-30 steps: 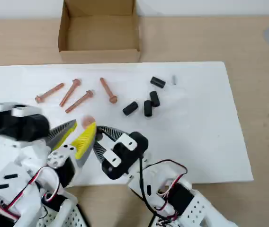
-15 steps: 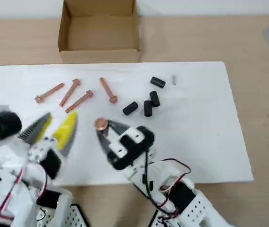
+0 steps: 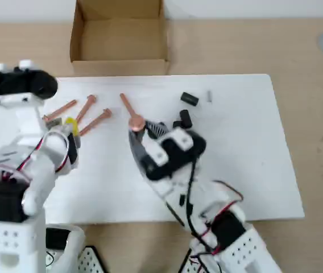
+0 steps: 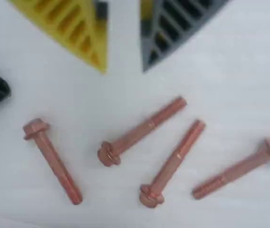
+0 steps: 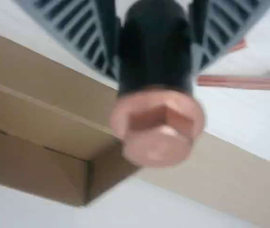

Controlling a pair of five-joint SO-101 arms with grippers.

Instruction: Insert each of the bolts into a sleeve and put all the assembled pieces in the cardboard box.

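At frame centre in the high view, the right gripper (image 3: pixel 144 133) is recorded clenched on 1 assembled piece (image 3: pixel 137 122). In the right wrist view the piece's black sleeve is seen pinched between the grey fingers (image 5: pixel 73 28), with the copper bolt head facing the camera.

- The cardboard box (image 3: pixel 119 40) is noted at the top of the frame, left of centre, on the wooden table (image 3: pixel 309 62). It stands beyond the far edge of the white sheet (image 3: pixel 241 170), and the held piece is well short of it.
- The left gripper (image 3: pixel 67 126) is seen at left of centre, released. Its yellow and grey fingers are parted above the sheet, and nothing is held between them.
- 4 loose bolts (image 4: pixel 142 132) are counted lying flat and apart on the sheet, close to the left gripper's fingertips but not touched by them.
- 2 loose sleeves (image 3: pixel 189 99) are logged just up and right of the right gripper. Whether more lie under the arm cannot be told.
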